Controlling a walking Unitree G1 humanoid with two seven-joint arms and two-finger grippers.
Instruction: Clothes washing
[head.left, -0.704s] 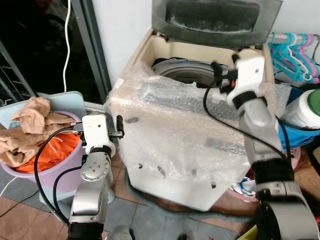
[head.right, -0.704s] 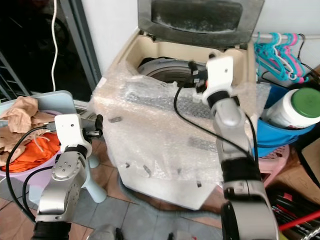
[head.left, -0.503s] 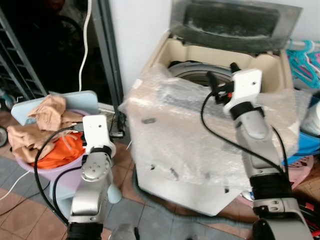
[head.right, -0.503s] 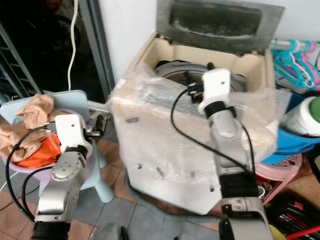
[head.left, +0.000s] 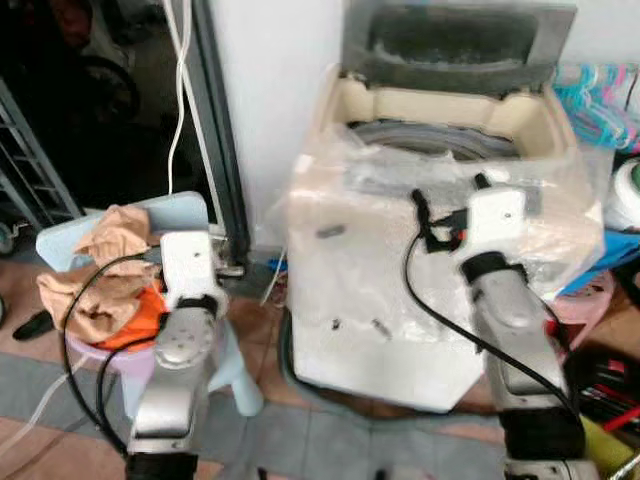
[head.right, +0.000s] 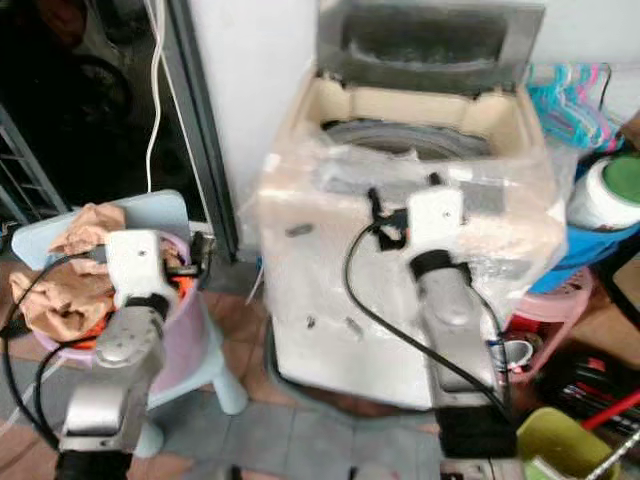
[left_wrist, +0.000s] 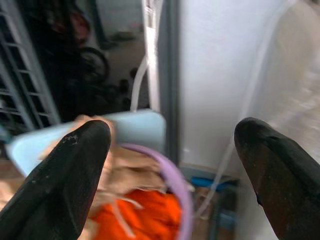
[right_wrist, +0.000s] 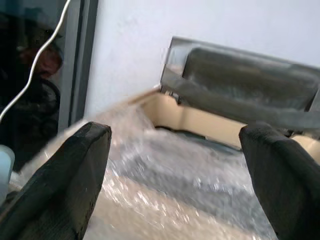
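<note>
Lilac plastic basin (head.left: 150, 350) sits on a pale blue stool (head.left: 205, 215), left of the washing machine (head.left: 400, 290). Inside the basin: crumpled tan cloth (head.left: 100, 270) on top, orange cloth (head.left: 140, 315) under it. Left gripper (left_wrist: 170, 165) hangs above the basin's near rim, fingers (left_wrist: 60, 180) spread wide, nothing between them. A white cable (head.left: 185, 90) hangs down a dark door frame between basin and machine.

Washing machine: cream top-loader, body wrapped in bubble wrap (head.left: 360, 260), grey lid (head.left: 455, 45) tipped up against the wall, drum opening (head.left: 435, 140) exposed; can't tell what's in the drum. Right gripper (right_wrist: 175, 165) is held in front of the machine's opening, fingers (right_wrist: 65, 180) wide apart, empty.

Right of the machine: blue tub (head.right: 575, 255) holding a white jar with green lid (head.right: 605, 190), teal and pink hangers (head.right: 570, 95) behind it, a yellow-green bin (head.right: 560, 440) on the floor.

View differences: left wrist view looks past the basin into a dark room with a metal rack (left_wrist: 25, 75); the right eye view catches the yellow-green bin, which the left eye view crops.
</note>
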